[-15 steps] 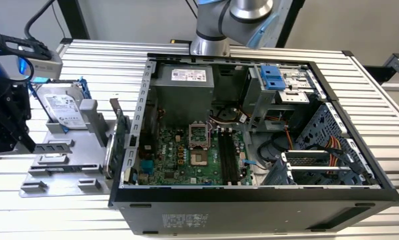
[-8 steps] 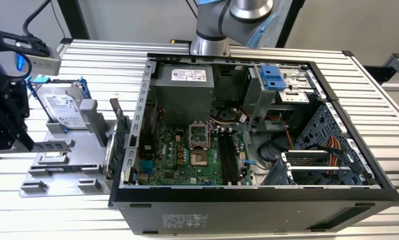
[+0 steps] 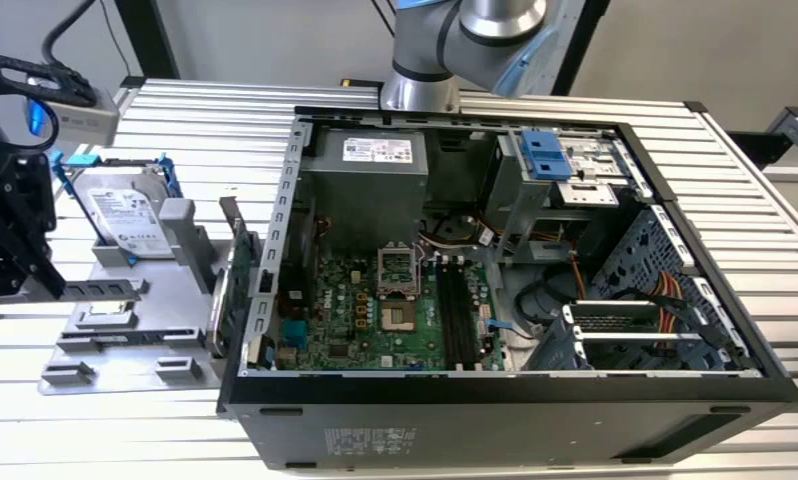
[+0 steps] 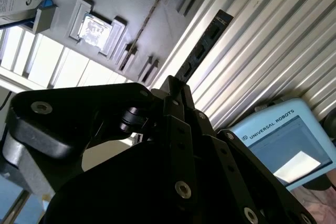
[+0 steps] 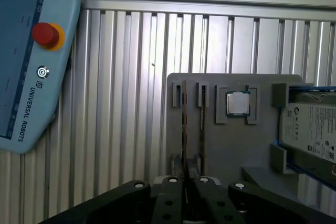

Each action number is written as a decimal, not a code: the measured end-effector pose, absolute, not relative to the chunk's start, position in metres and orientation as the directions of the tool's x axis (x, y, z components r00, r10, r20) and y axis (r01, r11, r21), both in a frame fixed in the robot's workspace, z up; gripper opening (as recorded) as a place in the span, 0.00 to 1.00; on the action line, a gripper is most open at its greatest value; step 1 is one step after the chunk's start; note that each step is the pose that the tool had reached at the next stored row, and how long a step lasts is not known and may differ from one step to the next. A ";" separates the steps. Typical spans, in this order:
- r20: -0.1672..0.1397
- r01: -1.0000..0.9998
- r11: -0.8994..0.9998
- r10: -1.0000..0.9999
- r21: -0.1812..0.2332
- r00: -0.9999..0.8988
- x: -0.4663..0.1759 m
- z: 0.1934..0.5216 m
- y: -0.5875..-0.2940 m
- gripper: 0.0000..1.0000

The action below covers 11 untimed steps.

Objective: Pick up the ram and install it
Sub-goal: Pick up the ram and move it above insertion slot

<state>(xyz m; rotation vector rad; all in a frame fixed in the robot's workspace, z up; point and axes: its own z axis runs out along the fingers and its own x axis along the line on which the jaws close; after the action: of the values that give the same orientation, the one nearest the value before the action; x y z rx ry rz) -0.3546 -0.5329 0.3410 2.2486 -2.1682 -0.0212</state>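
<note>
Ribbed alu table (image 3: 212, 110) w/ an open black PC case (image 3: 506, 420) on it. Exterior view: my black gripper (image 3: 12, 250) sits at the exterior view's left, near the grey holder plate (image 3: 119, 345). Second wrist view: fingers pinched narrow on the long, thin dark ram stick (image 4: 202, 51), which juts past the tips. First wrist view: I see the ram stick (image 5: 184, 129) edge-on, over the plate, just beside another thin stick (image 5: 202, 124).

Brand lettering on blue pendant (image 5: 37, 61); fine-print labels on HDD (image 3: 126, 220) & PSU (image 3: 366, 185).
</note>
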 end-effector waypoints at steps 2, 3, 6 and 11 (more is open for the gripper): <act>0.003 -0.999 -0.036 -0.999 0.022 0.036 -0.355 0.342 -0.533 0.00; 0.003 -0.999 -0.036 -0.999 0.022 0.036 -0.355 0.342 -0.533 0.00; 0.003 -0.999 -0.036 -0.999 0.022 0.036 -0.355 0.344 -0.533 0.00; 0.003 -0.999 -0.036 -0.999 0.022 0.036 -0.355 0.346 -0.533 0.00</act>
<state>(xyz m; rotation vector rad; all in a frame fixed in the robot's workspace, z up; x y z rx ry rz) -0.3546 -0.5328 0.3464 2.2486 -2.1683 -0.0212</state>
